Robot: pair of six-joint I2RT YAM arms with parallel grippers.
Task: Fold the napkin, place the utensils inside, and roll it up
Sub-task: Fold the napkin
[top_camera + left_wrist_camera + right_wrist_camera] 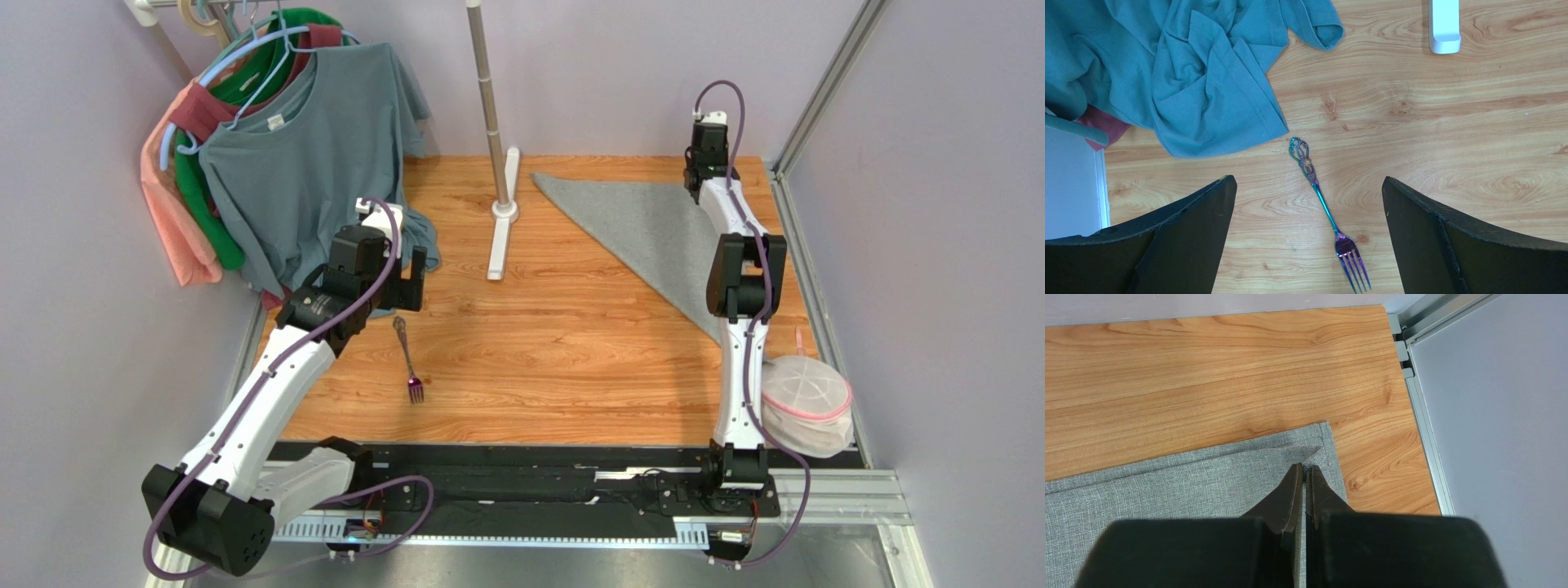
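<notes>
Top external: napkin (638, 230), folded into triangle, lies right of stand base (503, 233). Your right gripper (1303, 471) has fingers pressed together at its corner, probably settling fold. Fork (1325, 205) lies left of base; left gripper (1309, 184) is spread astride it, ready for pickup.

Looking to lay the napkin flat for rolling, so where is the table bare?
The widest bare wood lies mid-table, between the fork on the left, the napkin on the right and the stand's white foot behind. Crowded: the far-left corner under the T-shirts, and the near-right corner by the mesh-covered container.
</notes>
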